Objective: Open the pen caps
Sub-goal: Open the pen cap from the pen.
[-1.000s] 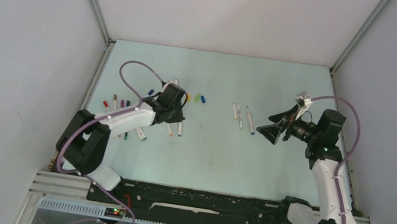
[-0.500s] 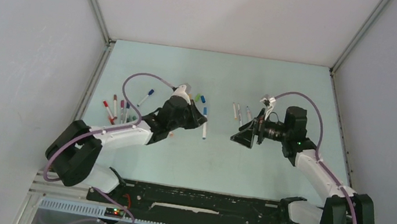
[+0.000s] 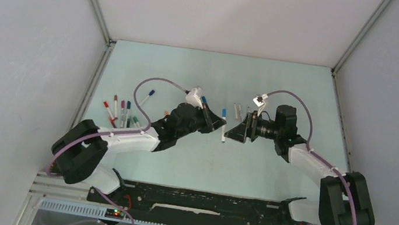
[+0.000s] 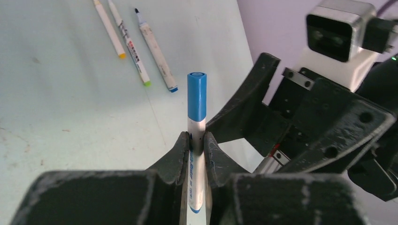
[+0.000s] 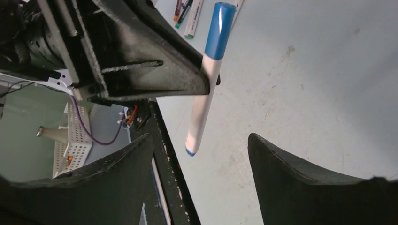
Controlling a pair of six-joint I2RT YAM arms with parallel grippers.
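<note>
My left gripper (image 4: 197,140) is shut on the white barrel of a pen (image 4: 196,178), held roughly level above the table's middle. The pen's blue cap (image 4: 197,96) sticks out beyond the fingers. In the top view the pen (image 3: 223,125) hangs between the two grippers. My right gripper (image 5: 201,140) is open and faces the left one. The pen's capless end (image 5: 191,146) lies just ahead of its fingertips, touching neither finger. The blue cap (image 5: 219,30) points away from the right gripper. A loose blue cap (image 3: 204,99) lies on the table behind the left wrist.
Several capped pens (image 3: 119,111) lie at the left, and one more (image 3: 148,94) sits farther back. Three uncapped pens (image 4: 133,47) lie behind the grippers near the centre. A black rail (image 3: 202,198) runs along the near edge. Walls close in on three sides.
The left arm swung right to the centre, carrying the blue-capped pen. The right arm swung left to meet it, and its jaws narrowed a little.
</note>
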